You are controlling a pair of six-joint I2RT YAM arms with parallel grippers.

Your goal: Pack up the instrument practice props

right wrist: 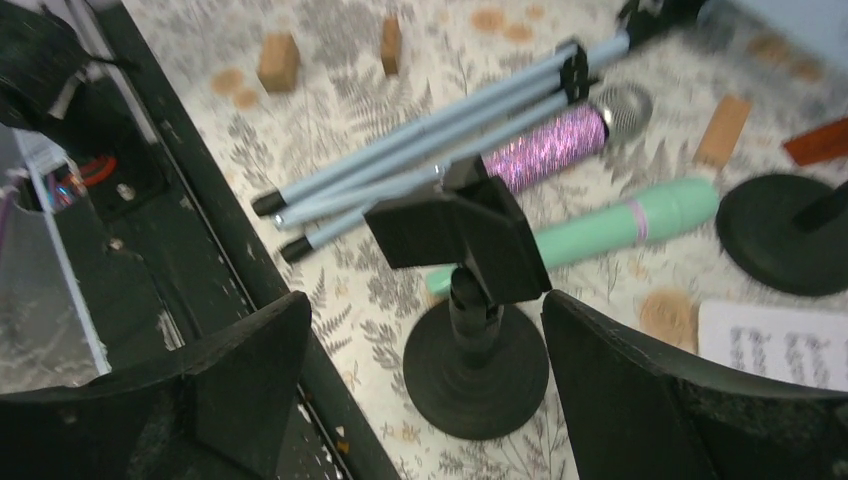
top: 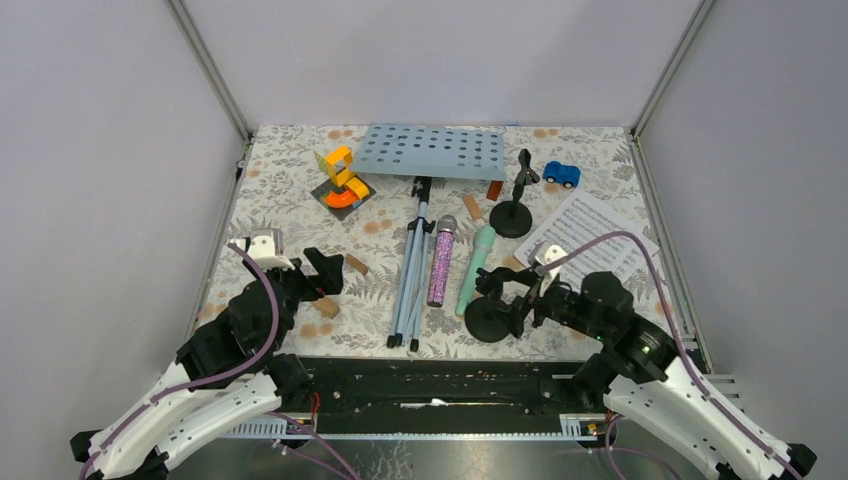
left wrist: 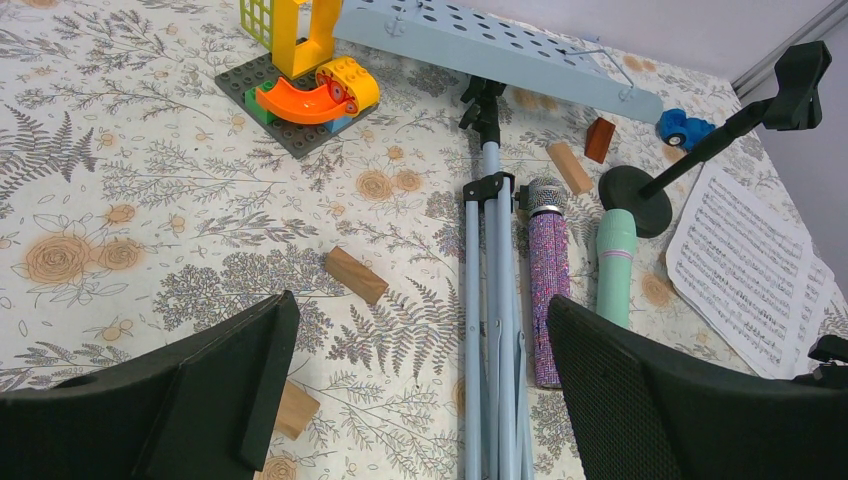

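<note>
The pale blue perforated music rack lies at the back with its folded tripod legs pointing toward me. Beside the legs lie the purple glitter microphone and the mint-green microphone. White sheet-music pages rest at the right. One black mic holder stands further back. The other mic holder stands near the front edge, between the spread fingers of my open right gripper, untouched. My left gripper hangs open and empty over the cloth, left of the tripod legs.
A blue toy car sits at the back right. An orange and yellow brick toy stands at the back left. Small wooden blocks are scattered about. A black rail runs along the near edge; grey walls enclose the table.
</note>
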